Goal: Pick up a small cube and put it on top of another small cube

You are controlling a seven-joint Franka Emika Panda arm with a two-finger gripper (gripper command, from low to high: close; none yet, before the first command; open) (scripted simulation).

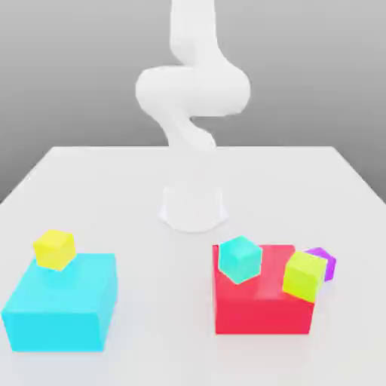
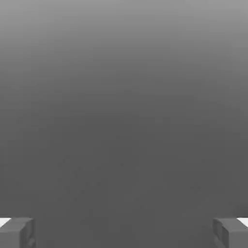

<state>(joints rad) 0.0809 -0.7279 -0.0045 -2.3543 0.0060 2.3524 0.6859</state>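
A white table (image 1: 90,196) is shown against a grey backdrop, with the arm's base (image 1: 194,207) mounted at its centre. The gripper (image 2: 124,235) is seen spread wide, nothing between its fingers. The small purple cube (image 1: 324,260) is partly hidden behind a red block (image 1: 260,305), well in from the table's edge at the exterior view's right. A cyan block (image 1: 64,305) is placed well apart.

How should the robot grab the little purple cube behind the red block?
Probably from above, pinching two opposite flat sides. The purple cube sits low on the table, tucked behind the red block and the yellow-green cube, so its top is the freest way in.
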